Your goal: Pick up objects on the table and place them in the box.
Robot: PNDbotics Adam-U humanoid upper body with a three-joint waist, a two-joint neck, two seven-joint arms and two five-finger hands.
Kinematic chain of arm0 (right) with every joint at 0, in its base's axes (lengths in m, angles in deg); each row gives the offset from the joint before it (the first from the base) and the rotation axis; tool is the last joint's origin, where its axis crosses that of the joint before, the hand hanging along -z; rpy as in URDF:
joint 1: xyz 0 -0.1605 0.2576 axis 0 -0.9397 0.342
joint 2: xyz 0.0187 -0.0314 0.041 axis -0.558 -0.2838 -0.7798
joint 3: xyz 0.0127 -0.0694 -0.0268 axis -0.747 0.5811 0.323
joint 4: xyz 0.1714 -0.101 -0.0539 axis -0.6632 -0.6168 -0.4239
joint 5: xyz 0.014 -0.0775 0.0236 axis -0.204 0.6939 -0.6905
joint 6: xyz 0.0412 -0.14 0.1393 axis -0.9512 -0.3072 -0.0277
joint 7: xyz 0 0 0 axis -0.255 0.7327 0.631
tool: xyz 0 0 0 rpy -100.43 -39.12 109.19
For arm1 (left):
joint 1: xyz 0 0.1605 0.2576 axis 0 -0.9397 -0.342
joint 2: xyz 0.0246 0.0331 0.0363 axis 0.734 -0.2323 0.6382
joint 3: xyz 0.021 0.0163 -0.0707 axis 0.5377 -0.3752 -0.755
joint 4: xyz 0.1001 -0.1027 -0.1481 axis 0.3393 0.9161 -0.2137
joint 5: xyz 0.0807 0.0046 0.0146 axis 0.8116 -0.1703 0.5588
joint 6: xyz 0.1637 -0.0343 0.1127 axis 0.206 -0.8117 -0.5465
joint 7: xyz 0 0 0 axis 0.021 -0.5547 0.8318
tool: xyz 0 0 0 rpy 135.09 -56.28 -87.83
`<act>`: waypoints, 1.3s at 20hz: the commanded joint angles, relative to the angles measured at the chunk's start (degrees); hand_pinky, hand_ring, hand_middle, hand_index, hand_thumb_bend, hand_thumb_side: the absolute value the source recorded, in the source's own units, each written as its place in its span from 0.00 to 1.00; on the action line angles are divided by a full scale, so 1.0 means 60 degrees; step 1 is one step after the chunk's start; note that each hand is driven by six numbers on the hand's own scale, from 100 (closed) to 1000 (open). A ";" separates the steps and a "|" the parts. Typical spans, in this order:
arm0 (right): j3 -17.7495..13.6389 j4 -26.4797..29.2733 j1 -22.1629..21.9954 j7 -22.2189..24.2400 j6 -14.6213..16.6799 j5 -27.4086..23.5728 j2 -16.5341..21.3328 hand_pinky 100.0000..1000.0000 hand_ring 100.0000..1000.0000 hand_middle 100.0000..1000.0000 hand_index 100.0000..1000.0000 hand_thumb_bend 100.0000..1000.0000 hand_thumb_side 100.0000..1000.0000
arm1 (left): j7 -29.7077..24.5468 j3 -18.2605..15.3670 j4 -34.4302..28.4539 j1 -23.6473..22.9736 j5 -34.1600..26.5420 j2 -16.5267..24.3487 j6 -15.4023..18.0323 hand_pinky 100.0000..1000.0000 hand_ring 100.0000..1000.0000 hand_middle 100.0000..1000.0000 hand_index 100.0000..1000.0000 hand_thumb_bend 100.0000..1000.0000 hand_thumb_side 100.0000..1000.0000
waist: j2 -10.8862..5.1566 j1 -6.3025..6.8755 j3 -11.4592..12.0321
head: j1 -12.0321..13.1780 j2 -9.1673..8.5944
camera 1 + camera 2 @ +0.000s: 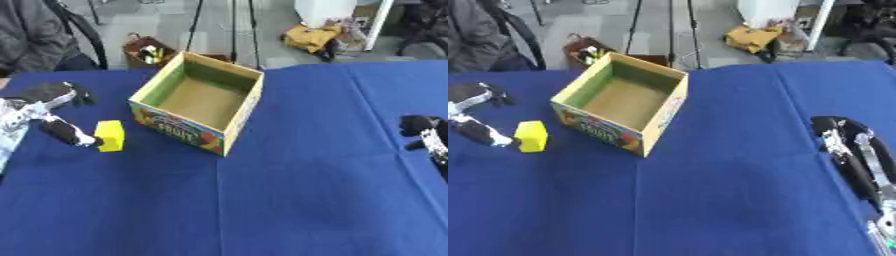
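- The yellow block (110, 135) lies on the blue tabletop (289, 200) just left of the box (199, 102), apart from its printed wall.
- The box stands open-topped, apparently empty, ready to receive.
- The left hand (54, 112) brackets the block from the side away from the box; fingers are spread, one tip touching or nearly touching, nothing gripped. Contact cannot be confirmed.
- The right hand (855, 150) rests well right of the box, fingers relaxed, idle, partly cut off.
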 commanded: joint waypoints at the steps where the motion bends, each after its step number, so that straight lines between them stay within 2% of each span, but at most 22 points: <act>1: -0.0110 0.0116 0.0095 0.0007 0.0030 -0.0045 0.0222 0.56 0.69 0.65 0.76 0.00 1.00 | 0.0024 -0.0231 -0.0118 0.0195 0.0467 0.0109 0.0163 0.81 0.75 0.70 0.80 0.60 0.29 | -0.0114 -0.0027 0.0014 | -0.0006 -0.0067; 11: -0.0109 0.0125 0.0092 0.0010 0.0029 -0.0056 0.0203 0.56 0.69 0.65 0.76 0.00 1.00 | 0.0288 -0.0395 0.0228 0.0302 0.1676 -0.0265 0.0561 0.80 0.75 0.70 0.80 0.60 0.30 | -0.0105 -0.0050 0.0020 | -0.0001 -0.0085; 18: -0.0109 0.0125 0.0091 0.0010 0.0029 -0.0056 0.0202 0.56 0.69 0.65 0.76 0.00 1.00 | 0.0377 -0.0413 0.0314 0.0315 0.1777 -0.0287 0.0638 0.80 0.75 0.70 0.80 0.60 0.30 | -0.0105 -0.0051 0.0021 | -0.0002 -0.0085; 26: -0.0097 0.0127 0.0077 0.0028 0.0039 -0.0058 0.0170 0.56 0.69 0.65 0.76 0.00 1.00 | 0.0993 -0.0310 0.1122 0.0740 0.1748 -0.0823 0.0540 0.79 0.74 0.69 0.78 0.58 0.31 | -0.0055 -0.0082 -0.0032 | 0.0053 -0.0087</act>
